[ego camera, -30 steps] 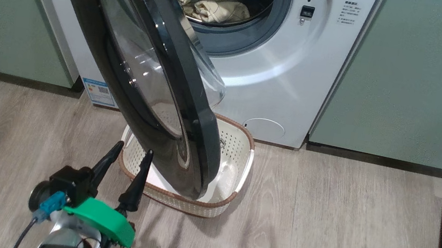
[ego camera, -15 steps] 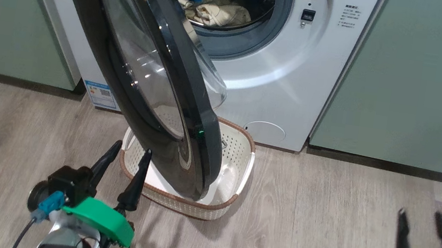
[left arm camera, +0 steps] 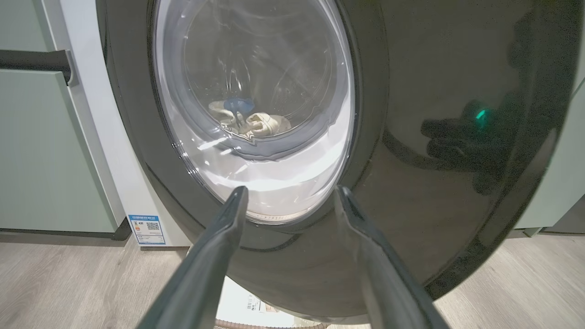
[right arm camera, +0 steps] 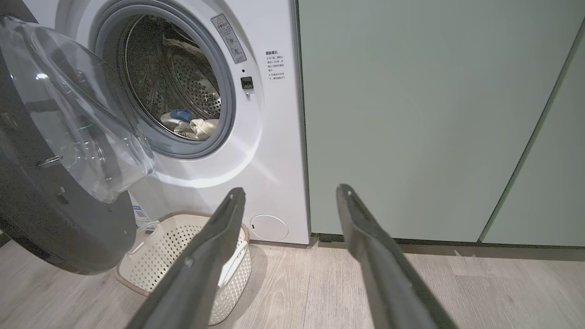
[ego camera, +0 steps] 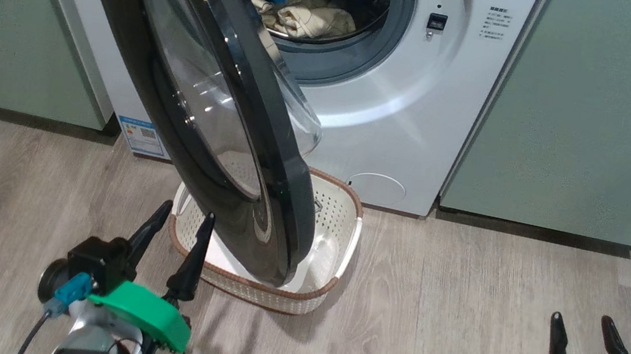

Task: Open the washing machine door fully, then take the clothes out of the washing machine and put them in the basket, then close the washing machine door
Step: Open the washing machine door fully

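Head view. Low on the left, the left gripper [ego camera: 187, 213]: fingers spread wide, nothing between them, tips up toward the lower black rim of the washing machine door [ego camera: 209, 100], just beside it; cannot tell whether touching. Low on the right, the right gripper [ego camera: 581, 319]: equally wide, empty, over bare wooden floor [ego camera: 456, 320], well apart from everything. Door swung partway out from its left side, seen nearly edge-on as a long slanted oval running from upper left down to lower right, glass bowl bulging back toward the washing machine [ego camera: 397, 120]. Lower edge hanging above the basket [ego camera: 340, 217], on the floor right before the machine, partly hidden behind the door. Clothes [ego camera: 295, 10] bundled in the drum mouth, cream with a patch of blue.

Left wrist view. Looks straight at the door's outer face between two wide-set fingers, tips against its lower glass edge. Adds what the head view lacks: the clothes through the glass; also shows a blue label [left arm camera: 147, 228] low on the machine's left corner.

Right wrist view. Fingers far apart, gripping nothing, pointing at the machine's right edge and the pale green cabinets [right arm camera: 411, 114]. Gives the door's inner side, the grey ring around the open drum, clothes low inside, and the basket below, empty where visible.
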